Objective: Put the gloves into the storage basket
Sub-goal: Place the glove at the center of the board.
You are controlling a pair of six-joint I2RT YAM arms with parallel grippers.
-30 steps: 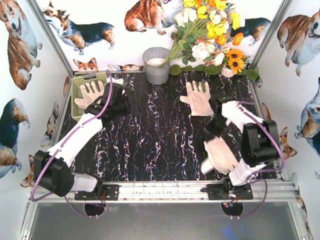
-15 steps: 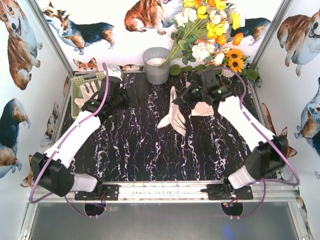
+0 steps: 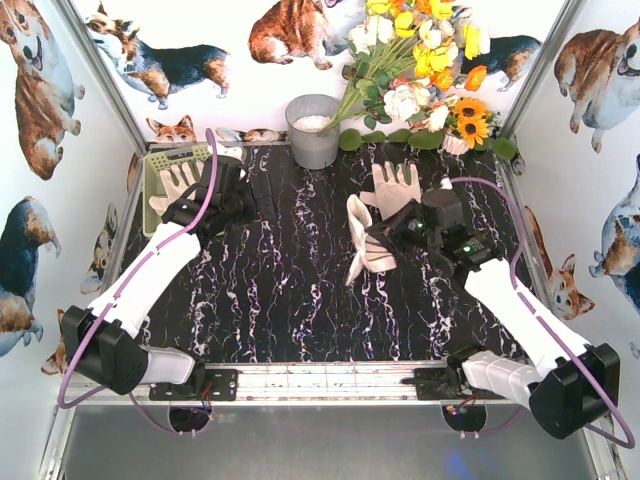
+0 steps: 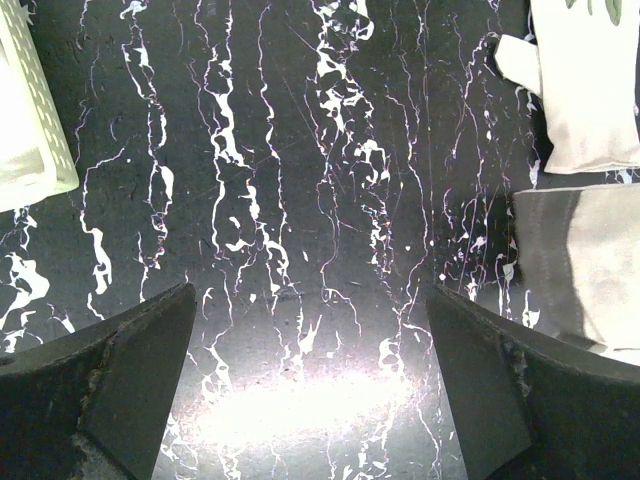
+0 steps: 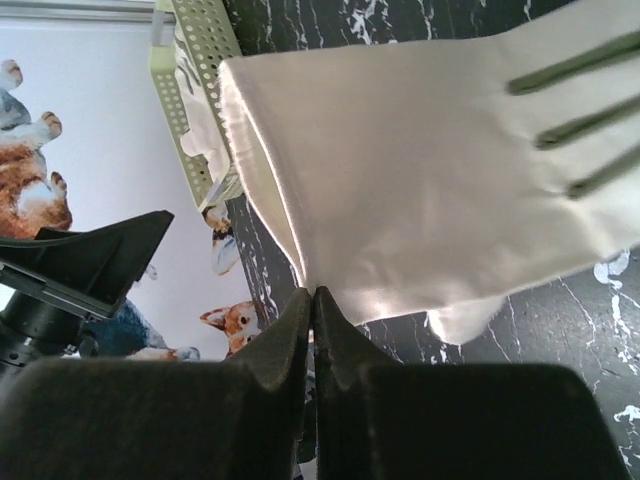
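RIGHT ARM MID-CARRY: We see the right gripper (image 5: 313, 300) pinched shut on the thin edge of one cream glove (image 3: 362, 243). It hangs limp over the middle of the table (image 3: 300, 310), well apart from the storage basket (image 3: 148, 190) at far left. The left gripper (image 4: 310, 300) stands wide open and empty just beside that basket. We judge that so slight a hold could slip, or the dangling fabric snag the rim. The left arm also crowds the approach. We count three gloves: this one, a second glove (image 3: 393, 188) lying flat, and a third glove (image 3: 178, 181) in the basket. There is one basket and one grey bucket (image 3: 313, 135).
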